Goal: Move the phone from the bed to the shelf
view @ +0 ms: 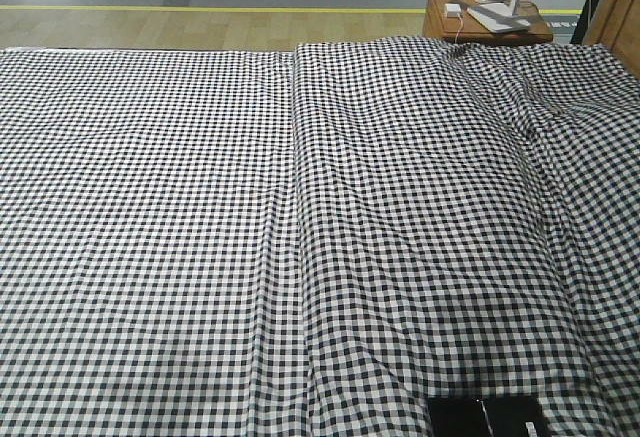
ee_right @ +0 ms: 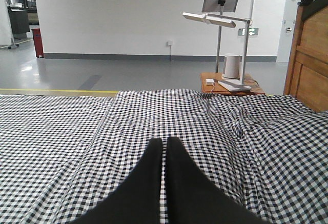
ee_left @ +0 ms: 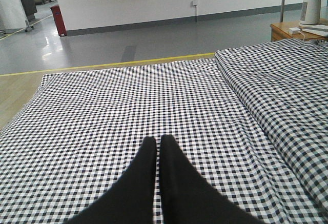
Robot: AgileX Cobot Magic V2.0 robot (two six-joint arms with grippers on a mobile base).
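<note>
- Finding the phone (view: 487,419) comes first: a dark glossy slab, likely it, lies on the bed (view: 200,207) at the front view's near edge, right of centre
- Neither wrist view shows it, so steer the right gripper (ee_right: 164,141) toward that edge
- Jaws on it and on the left gripper (ee_left: 158,139) are pressed together; spread the right pair before descending
- Pinch the long edges without snagging the sheet
</note>
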